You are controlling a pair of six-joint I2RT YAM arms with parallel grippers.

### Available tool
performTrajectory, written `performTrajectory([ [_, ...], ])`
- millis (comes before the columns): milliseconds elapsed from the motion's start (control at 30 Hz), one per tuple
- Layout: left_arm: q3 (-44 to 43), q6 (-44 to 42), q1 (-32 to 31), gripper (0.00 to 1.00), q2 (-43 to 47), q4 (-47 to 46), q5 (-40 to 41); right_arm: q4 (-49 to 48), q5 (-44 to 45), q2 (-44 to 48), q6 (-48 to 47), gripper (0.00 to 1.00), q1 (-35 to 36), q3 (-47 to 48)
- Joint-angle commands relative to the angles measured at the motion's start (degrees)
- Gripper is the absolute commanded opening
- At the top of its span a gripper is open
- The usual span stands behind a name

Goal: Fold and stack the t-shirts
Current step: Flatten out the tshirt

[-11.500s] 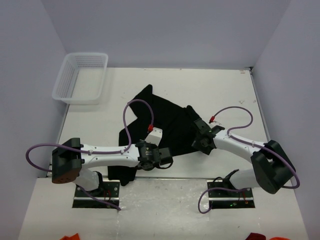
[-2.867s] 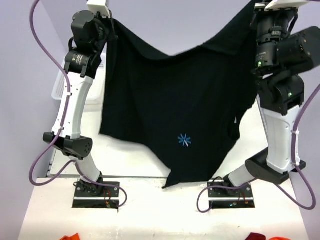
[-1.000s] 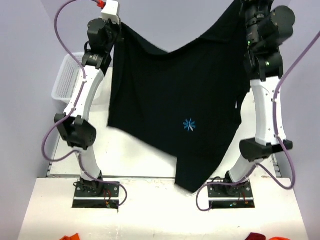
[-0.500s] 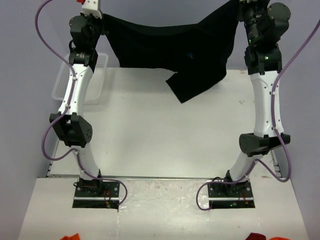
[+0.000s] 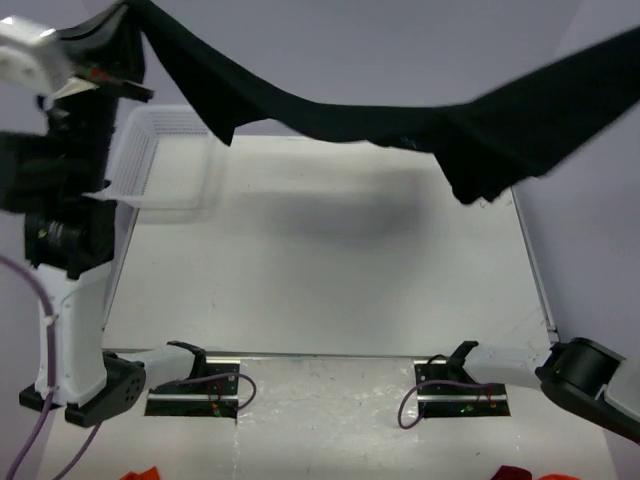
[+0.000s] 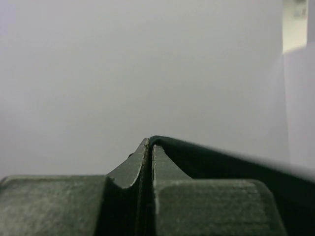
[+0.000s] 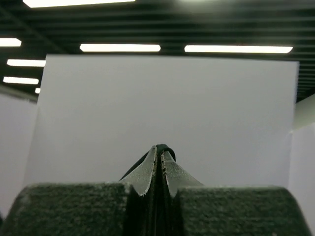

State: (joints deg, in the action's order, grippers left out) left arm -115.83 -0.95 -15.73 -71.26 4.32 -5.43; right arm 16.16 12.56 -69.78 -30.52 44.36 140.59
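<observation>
One t-shirt shows, black and plain; it hangs in the air above the table, spread from 10 o'clock to 2 o'clock across the top view, with one loose corner drooping lowest at about 2 o'clock. Nothing of it touches the table. Two arms show; the left arm stands raised and blurred at 9 o'clock, while only the lower part of the right arm lies in view at 5 o'clock. There is one white mesh basket at 10 o'clock, partly behind the cloth's edge, and two orange-red scraps at the bottom edge, one at 7 o'clock and one at 5 o'clock.

The overhead camera shows part of the cloth but not the right arm's fingers, and it leaves the left ones blurred; the wrist cameras supply that. The left gripper has its jaws pressed together on a hem of the t-shirt, which runs off toward 4 o'clock against a plain pale wall. The right gripper is likewise clamped shut, with a small fold of black cloth pinched at the very tip; only this view shows ceiling lights — about seven strips — above a white panel.
</observation>
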Motion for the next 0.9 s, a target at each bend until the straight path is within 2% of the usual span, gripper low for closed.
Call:
performTrajectory([
  [0, -4.57, 3.66, -0.18, 0.00, 2.26, 4.29, -0.89, -1.14, 7.21, 1.22, -6.13, 0.00, 5.03, 1.96],
  [133, -7.82, 5.96, -0.18, 0.00, 2.36, 4.21, -3.79, -2.27, 7.66, 0.44, -6.48, 0.00, 5.74, 1.61],
  [267, -9.33, 6.22, -0.18, 0.00, -4.29, 4.56, -3.71, -6.83, 9.59, -3.34, -9.11, 0.00, 5.56, -1.44],
  [333, -7.41, 6.66, -0.18, 0.00, -7.47, 4.39, -2.84, -9.30, 9.77, -5.27, -8.43, 0.00, 1.98, -4.09],
  [367, -5.91, 6.84, -0.27, 0.00, -10.10, 3.95, -2.05, -9.22, 8.81, -6.93, -5.54, 0.00, -4.04, -7.23],
  [400, -3.37, 7.54, -0.18, 0.00, -10.91, 2.73, -1.34, -8.87, 7.06, -7.30, 1.97, 0.00, -8.02, -10.05],
  [467, 9.43, 9.03, -0.18, 0.00, -10.83, -4.37, -0.81, -8.34, 1.78, -7.39, 8.17, 0.00, -16.62, -21.02],
  [500, 20.88, 9.65, -0.18, 0.00, -10.39, -9.02, 0.76, -11.65, 0.73, -7.04, 11.07, 0.00, -18.33, -26.02],
  [533, 26.22, 10.26, -0.18, 0.00, -10.56, -15.07, 2.51, -14.64, 0.80, -6.60, 11.45, 0.00, -19.30, -36.78],
  [600, 35.53, 10.53, -0.18, 0.00, -13.19, -16.62, 5.16, -19.31, -0.51, -7.03, 15.03, 0.00, -22.81, -44.76],
  [667, 42.58, 12.19, 0.52, 0.00, -16.44, -22.31, 4.47, -23.17, -1.04, -8.09, 17.33, 0.00, -25.53, -55.22],
  [700, 49.58, 12.81, 0.52, 0.00, -16.97, -24.86, 4.90, -25.02, -1.13, -9.22, 18.99, 0.00, -26.33, -60.39],
  [733, 53.04, 13.60, 0.78, 0.00, -18.46, -30.02, 5.17, -25.65, -0.87, -10.02, 19.88, 0.00, -27.73, -62.61],
  [867, 57.91, 16.06, 1.75, 0.00, -25.58, -31.30, 7.26, -28.20, 1.15, -12.75, 25.24, 0.00, -31.69, -71.85],
])
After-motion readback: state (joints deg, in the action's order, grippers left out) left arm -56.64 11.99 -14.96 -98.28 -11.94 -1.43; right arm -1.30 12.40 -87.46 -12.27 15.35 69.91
